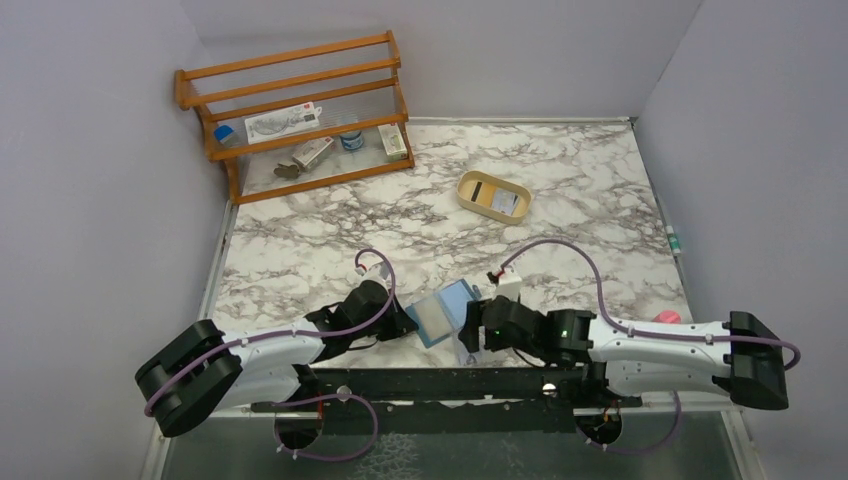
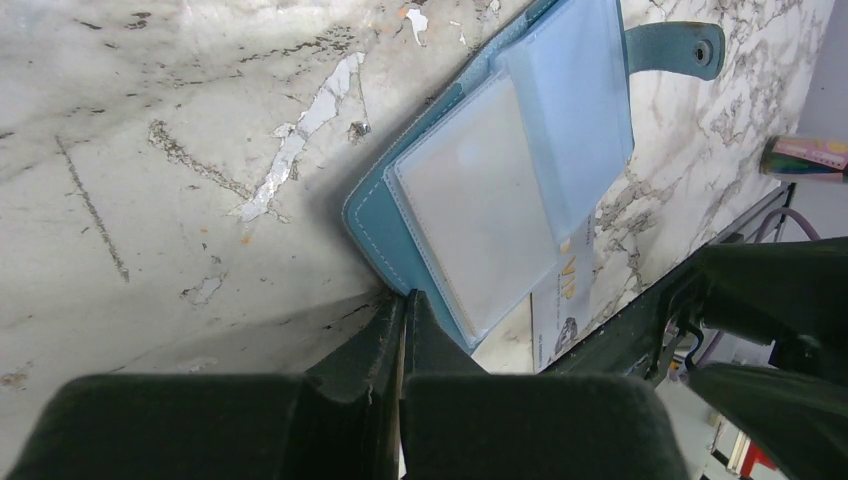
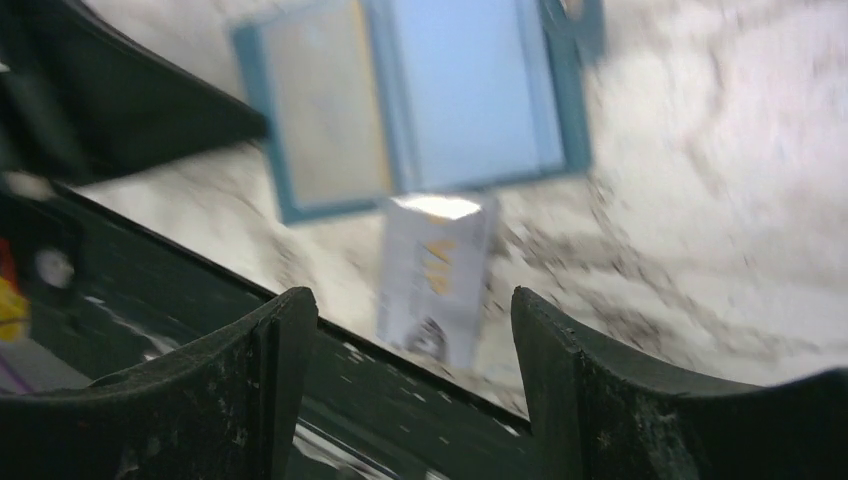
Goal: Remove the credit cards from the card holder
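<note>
The card holder (image 1: 443,310) is a teal-blue wallet lying open on the marble table near its front edge, between my two grippers. Its clear sleeves (image 2: 480,200) show pale inserts, and its snap tab (image 2: 680,50) points away. One pale credit card (image 3: 435,280) printed "VIP" lies flat on the table, sticking out from under the wallet's near edge (image 2: 565,300). My left gripper (image 2: 403,300) is shut, its tips touching the wallet's near corner. My right gripper (image 3: 412,305) is open and empty just above the loose card, which sits between its fingers in that blurred view.
A tan rounded tray (image 1: 470,182) holding cards sits at the back right. A wooden rack (image 1: 300,110) with small items stands at the back left. A pink object (image 1: 668,317) lies by the right arm. The dark mounting rail (image 1: 450,385) runs along the table's front edge.
</note>
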Robot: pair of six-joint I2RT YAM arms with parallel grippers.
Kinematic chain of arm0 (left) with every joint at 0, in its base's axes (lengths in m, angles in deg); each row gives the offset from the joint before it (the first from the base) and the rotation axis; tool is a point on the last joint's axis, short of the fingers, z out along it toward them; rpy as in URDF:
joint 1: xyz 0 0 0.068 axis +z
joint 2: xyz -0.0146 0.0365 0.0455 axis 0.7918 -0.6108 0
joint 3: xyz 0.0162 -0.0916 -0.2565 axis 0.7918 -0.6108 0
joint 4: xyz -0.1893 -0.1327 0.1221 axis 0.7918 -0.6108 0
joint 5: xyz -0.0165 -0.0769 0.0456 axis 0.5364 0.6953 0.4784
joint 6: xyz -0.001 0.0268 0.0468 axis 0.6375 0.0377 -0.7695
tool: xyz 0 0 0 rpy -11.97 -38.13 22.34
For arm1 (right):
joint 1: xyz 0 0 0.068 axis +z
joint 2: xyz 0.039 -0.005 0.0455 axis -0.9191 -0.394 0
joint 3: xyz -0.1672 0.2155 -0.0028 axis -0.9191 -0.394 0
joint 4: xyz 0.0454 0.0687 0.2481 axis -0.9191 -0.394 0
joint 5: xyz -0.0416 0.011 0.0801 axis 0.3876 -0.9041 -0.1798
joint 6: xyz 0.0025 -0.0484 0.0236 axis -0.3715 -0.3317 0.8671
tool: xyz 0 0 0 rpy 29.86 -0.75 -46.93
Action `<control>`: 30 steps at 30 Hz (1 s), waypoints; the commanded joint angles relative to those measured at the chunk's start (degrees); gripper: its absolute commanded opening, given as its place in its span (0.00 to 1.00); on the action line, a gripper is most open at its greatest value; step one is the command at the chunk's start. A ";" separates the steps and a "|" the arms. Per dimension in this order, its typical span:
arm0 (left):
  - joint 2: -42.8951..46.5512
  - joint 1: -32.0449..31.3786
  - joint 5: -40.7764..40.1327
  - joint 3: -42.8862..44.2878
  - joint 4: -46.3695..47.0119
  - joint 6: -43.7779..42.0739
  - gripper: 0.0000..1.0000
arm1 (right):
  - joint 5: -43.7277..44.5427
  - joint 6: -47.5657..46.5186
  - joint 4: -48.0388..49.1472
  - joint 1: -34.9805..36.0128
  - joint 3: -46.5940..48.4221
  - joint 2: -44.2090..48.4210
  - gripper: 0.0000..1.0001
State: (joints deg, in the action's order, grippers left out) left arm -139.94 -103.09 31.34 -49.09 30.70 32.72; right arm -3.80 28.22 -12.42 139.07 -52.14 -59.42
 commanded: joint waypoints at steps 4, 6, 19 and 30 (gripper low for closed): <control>0.75 -0.33 -0.61 -0.63 -3.03 0.32 0.00 | -9.08 9.95 -8.31 -0.02 -9.95 8.40 0.77; 0.70 -0.37 -0.90 -0.44 -3.05 0.45 0.00 | -9.25 10.40 -8.08 -0.02 -11.06 10.71 0.77; 0.50 -0.40 -1.40 0.55 -1.99 2.21 0.00 | -13.81 13.87 10.00 -0.02 -20.46 6.25 0.76; -1.16 -0.38 -1.05 1.56 -1.44 2.13 0.00 | -15.65 14.86 21.63 -0.02 -22.15 0.83 0.76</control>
State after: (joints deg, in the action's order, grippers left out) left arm -140.18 -103.09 30.93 -48.65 29.98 34.82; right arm -17.37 42.53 7.64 139.04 -72.29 -55.57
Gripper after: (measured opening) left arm 0.005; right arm 0.764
